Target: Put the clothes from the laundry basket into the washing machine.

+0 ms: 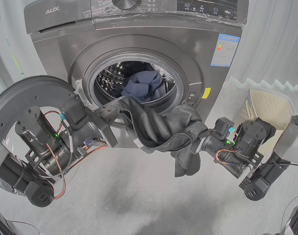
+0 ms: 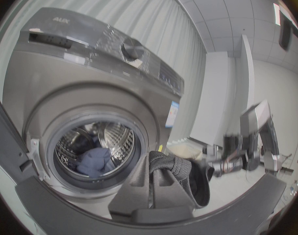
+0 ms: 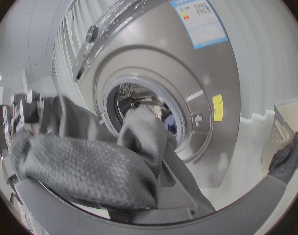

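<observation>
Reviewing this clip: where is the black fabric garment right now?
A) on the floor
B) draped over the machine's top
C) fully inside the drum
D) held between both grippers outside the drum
D: the black fabric garment sags between the left gripper and the right gripper, jaws shut on it, in front of the open grey washing machine.
</observation>
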Robot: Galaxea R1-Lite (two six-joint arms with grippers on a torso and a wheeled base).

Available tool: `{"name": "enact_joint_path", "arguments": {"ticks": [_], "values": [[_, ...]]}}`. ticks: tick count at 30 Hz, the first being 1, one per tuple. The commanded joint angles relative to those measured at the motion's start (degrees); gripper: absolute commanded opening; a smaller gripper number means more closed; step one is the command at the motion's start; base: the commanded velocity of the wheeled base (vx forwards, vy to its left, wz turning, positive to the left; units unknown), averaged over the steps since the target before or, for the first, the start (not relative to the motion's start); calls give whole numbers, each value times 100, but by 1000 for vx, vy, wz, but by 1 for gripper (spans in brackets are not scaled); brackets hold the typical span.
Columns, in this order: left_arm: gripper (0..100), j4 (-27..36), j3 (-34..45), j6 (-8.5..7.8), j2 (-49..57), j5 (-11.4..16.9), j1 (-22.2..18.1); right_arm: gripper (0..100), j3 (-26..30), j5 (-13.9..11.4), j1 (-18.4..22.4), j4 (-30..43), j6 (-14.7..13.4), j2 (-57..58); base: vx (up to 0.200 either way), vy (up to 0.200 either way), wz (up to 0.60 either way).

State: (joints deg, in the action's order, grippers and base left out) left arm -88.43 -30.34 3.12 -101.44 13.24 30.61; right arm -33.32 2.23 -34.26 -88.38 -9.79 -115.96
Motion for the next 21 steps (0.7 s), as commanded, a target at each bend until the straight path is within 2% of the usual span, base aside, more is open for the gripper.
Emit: {"name": "enact_joint_path", "arguments": {"ticks": [1,4,7,12,15,16,21], "values": [[0,-16,433,-295,-403,188,-11,0,-193,41,-72,-12,-32,504,0,0,0],[0,-16,538,-374,-403,372,15,0,-281,58,-204,-12,-49,653,0,0,0],[0,-16,652,-409,-438,364,33,0,-307,216,-275,-12,-129,680,0,0,0],[0,-8,758,-576,-509,372,-64,0,-316,234,-283,-12,-146,653,0,0,0],[0,-16,749,-585,-570,372,-90,0,-307,234,-283,-12,-146,636,0,0,0],[100,-16,749,-585,-588,372,-90,0,-307,234,-283,-12,-146,636,0,0,0],[100,-16,767,-514,-676,381,-99,0,-527,234,-204,-12,-120,618,0,0,0]]}}
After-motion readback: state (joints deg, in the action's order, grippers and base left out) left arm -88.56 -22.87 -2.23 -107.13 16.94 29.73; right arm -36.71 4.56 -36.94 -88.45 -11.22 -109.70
